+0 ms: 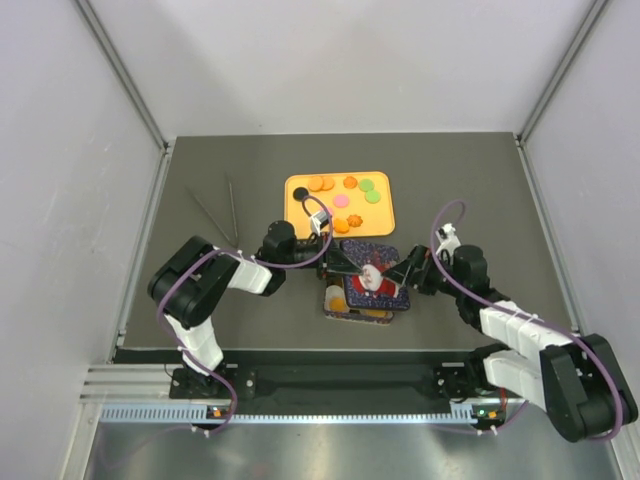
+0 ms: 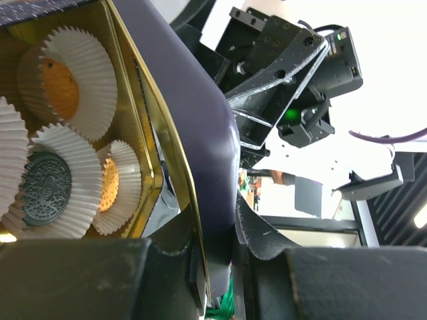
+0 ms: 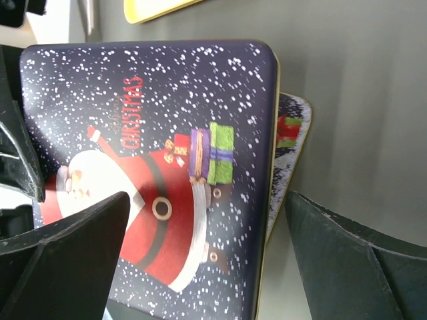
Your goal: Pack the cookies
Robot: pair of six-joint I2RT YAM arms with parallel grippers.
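Note:
Several cookies (image 1: 345,190), mostly orange with pink, green and black ones, lie on a yellow tray (image 1: 380,218) behind the arms. A gold-lined tin (image 1: 350,308) sits mid-table. In the left wrist view it holds white paper cups, two with orange cookies (image 2: 60,87) and one with a black cookie (image 2: 45,187). My left gripper (image 2: 223,247) is shut on the edge of the dark blue Santa lid (image 2: 200,133), holding it tilted over the tin. My right gripper (image 3: 207,200) is open, one finger over the lid (image 3: 167,100) and the other outside its edge, gripping nothing.
Two thin dark sticks (image 1: 222,210) lie on the mat left of the tray. Grey walls enclose the table on three sides. The right arm's wrist (image 2: 293,87) hangs close behind the lid in the left wrist view.

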